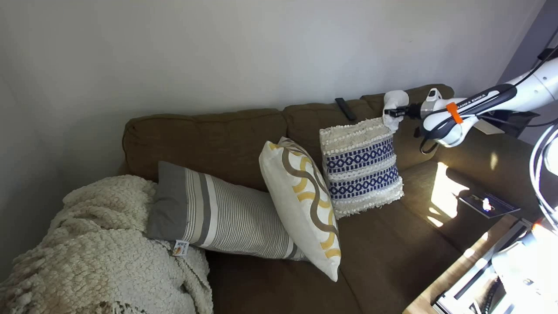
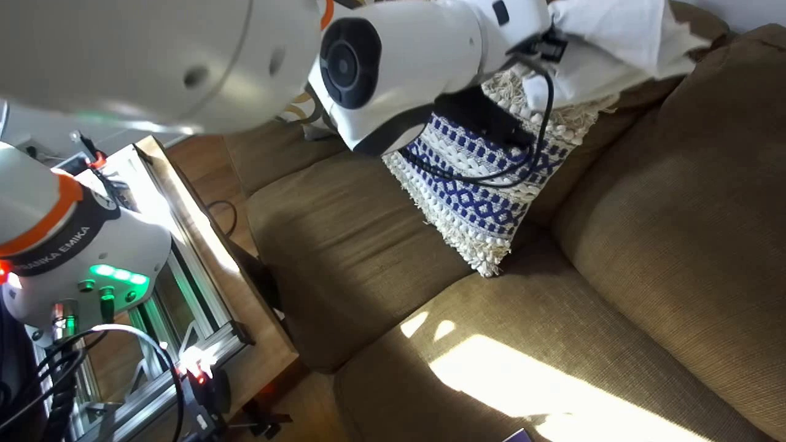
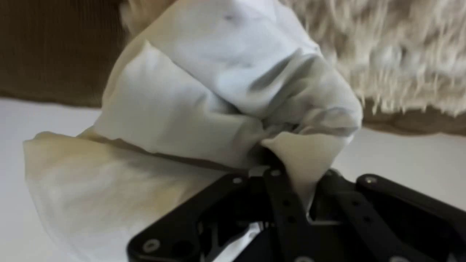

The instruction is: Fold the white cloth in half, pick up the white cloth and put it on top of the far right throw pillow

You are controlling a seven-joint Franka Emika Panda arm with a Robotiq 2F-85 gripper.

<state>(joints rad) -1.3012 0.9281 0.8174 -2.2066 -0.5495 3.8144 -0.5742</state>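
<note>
Just above the top corner of the blue-patterned pillow, near the upper edge of the brown sofa, the gripper holds the white cloth. Its jaws are drawn close together, with a narrow fold of the cloth pinched between the fingers; the rest bunches and spreads loosely around them in the wrist view. In both exterior views the cloth overlaps the pillow's fringed edge, though I cannot tell whether the two touch. The pillow leans against the sofa's back, its navy bands facing out. Next to it a white pillow with mustard curves tilts over one end of a long striped pillow, whose grey end meets a heaped cream blanket. A black remote lies along the top of the sofa's back, near the blue-patterned pillow. On the seat, near a bright patch of sunlight, is a dark booklet.
</note>
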